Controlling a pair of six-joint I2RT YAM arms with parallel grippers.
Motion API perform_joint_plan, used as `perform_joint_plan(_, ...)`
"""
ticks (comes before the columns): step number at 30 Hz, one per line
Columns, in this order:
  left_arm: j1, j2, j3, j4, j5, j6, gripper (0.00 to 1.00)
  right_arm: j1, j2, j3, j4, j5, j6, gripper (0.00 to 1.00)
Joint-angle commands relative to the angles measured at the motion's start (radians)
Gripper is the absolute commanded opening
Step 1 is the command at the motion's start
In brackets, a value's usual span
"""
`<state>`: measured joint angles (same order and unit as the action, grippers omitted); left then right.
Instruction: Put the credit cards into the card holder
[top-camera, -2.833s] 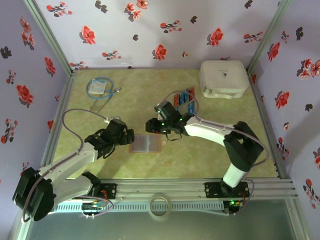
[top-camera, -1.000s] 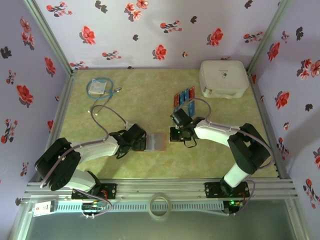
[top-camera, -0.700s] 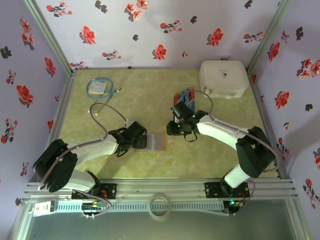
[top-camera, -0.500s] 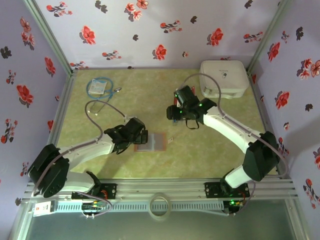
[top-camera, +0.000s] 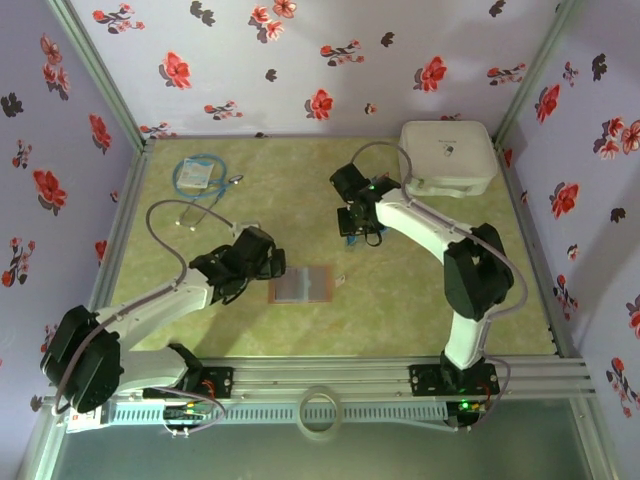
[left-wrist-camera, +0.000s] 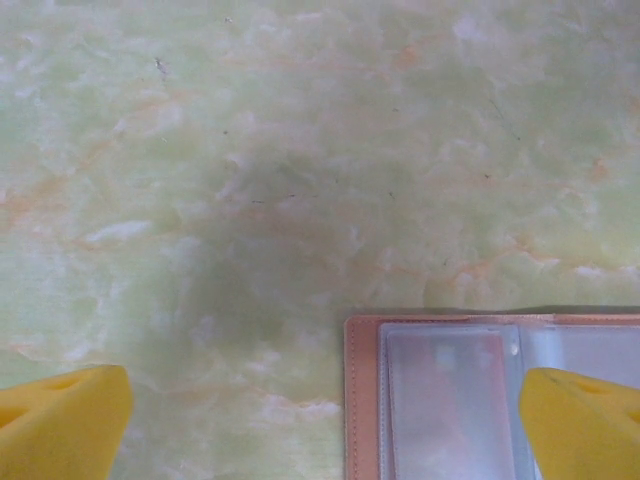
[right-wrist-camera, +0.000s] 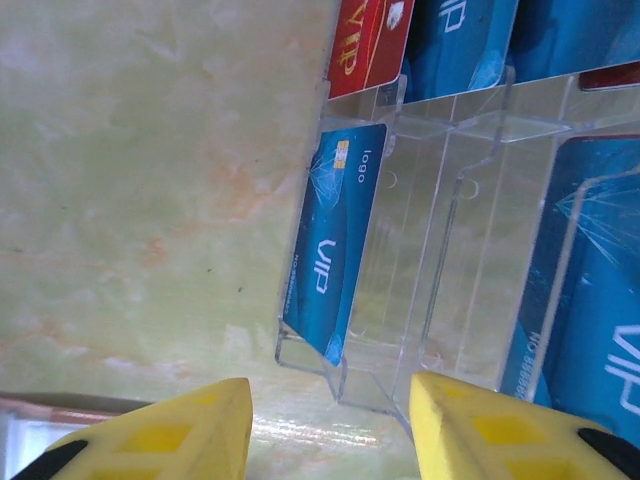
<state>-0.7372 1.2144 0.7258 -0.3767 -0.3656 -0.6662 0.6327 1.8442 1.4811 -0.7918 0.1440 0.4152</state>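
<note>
The card holder (top-camera: 300, 285) lies open and flat on the green table, its brown rim and greyish clear pockets (left-wrist-camera: 450, 400) at the lower right of the left wrist view. A reddish shape shows faintly through one pocket. My left gripper (top-camera: 263, 262) hovers open just left of the holder, its yellow fingertips (left-wrist-camera: 60, 420) holding nothing. My right gripper (top-camera: 355, 215) is open over a clear plastic rack (right-wrist-camera: 440, 300) of credit cards. A blue card (right-wrist-camera: 335, 240) leans just ahead of its yellow fingertips (right-wrist-camera: 160, 435), beside a red card (right-wrist-camera: 370, 45) and more blue ones (right-wrist-camera: 580, 300).
A big white box (top-camera: 447, 157) stands at the back right, close to the rack. A coiled blue cable (top-camera: 198, 175) lies at the back left. A small pale scrap (top-camera: 342, 278) rests just right of the holder. Flowered walls enclose the table on three sides.
My right gripper has left the holder's right edge and swung back over the card rack. My left gripper has drawn back up and left off the holder's left edge.
</note>
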Motion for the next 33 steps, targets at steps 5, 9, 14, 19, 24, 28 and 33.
perform_joint_plan(5,0.035,-0.040,-0.055,0.004,0.023,0.026,1.00,-0.004,0.099,0.097,-0.062,0.061,-0.035,0.45)
perform_joint_plan(9,0.046,-0.059,-0.079,0.016,0.034,0.024,1.00,-0.004,0.156,0.142,-0.084,0.064,-0.045,0.44)
perform_joint_plan(14,0.056,-0.086,-0.107,0.028,0.044,0.021,1.00,-0.005,0.202,0.175,-0.099,0.066,-0.048,0.44)
perform_joint_plan(19,0.063,-0.102,-0.129,0.039,0.046,0.018,1.00,-0.004,0.232,0.196,-0.105,0.049,-0.045,0.43)
perform_joint_plan(24,0.067,-0.107,-0.139,0.042,0.049,0.019,1.00,-0.006,0.237,0.196,-0.093,0.023,-0.036,0.40)
perform_joint_plan(28,0.069,-0.107,-0.143,0.047,0.051,0.020,1.00,-0.007,0.230,0.196,-0.083,0.005,-0.026,0.35)
perform_joint_plan(33,0.069,-0.104,-0.146,0.052,0.057,0.019,1.00,-0.020,0.223,0.196,-0.073,-0.016,-0.017,0.33)
